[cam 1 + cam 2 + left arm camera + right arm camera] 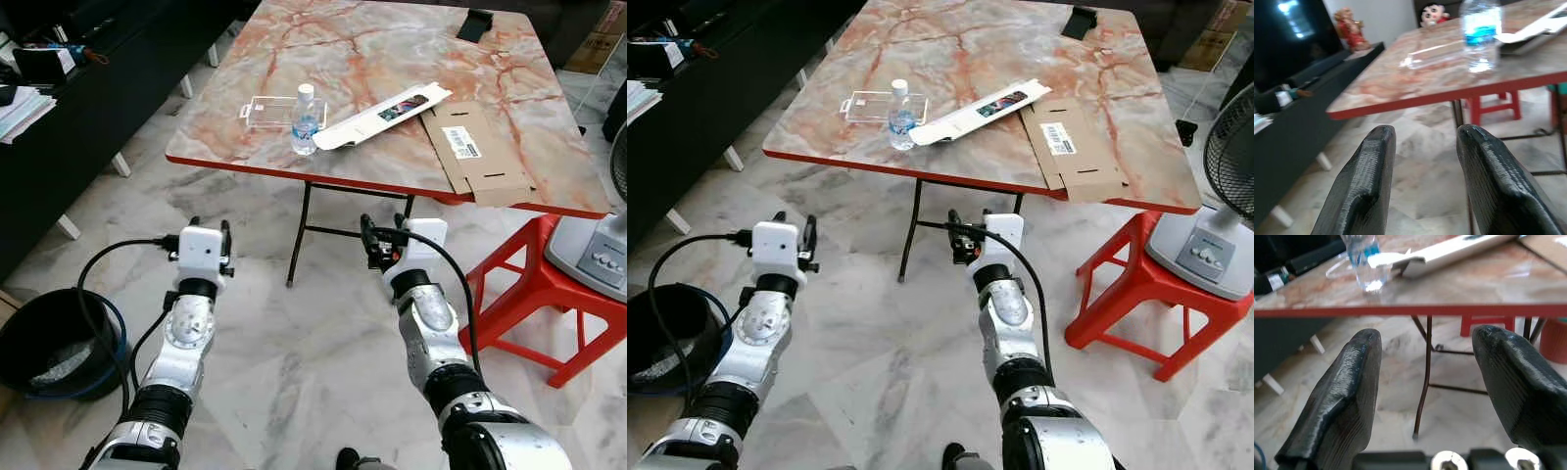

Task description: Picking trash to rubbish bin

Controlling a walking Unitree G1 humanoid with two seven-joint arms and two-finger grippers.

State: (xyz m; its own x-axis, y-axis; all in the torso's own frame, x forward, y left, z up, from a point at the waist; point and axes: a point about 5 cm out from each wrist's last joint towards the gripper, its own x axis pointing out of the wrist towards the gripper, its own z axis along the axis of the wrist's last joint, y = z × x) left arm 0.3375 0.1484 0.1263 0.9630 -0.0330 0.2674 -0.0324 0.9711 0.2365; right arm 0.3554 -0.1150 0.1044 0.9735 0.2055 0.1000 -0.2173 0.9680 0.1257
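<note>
A small clear water bottle (305,119) with a blue label stands near the front edge of the marble-top table (255,157). Beside it lie a clear plastic tray (266,111), a long white box (382,115) and a flattened cardboard box (473,150). The black rubbish bin (49,343) sits on the floor at my far left. My left gripper (210,232) and right gripper (383,238) hover over the floor, short of the table edge and a little above it. Both are open and hold nothing. The bottle (1480,34) is ahead of the left gripper (1425,134), and the right gripper (1425,340) points over the table edge.
A red plastic stool (534,294) and a white fan (602,245) stand at the right. A black cabinet (78,117) with papers runs along the left. Thin metal table legs (299,235) stand ahead between my arms. A small black item (475,24) lies at the table's far side.
</note>
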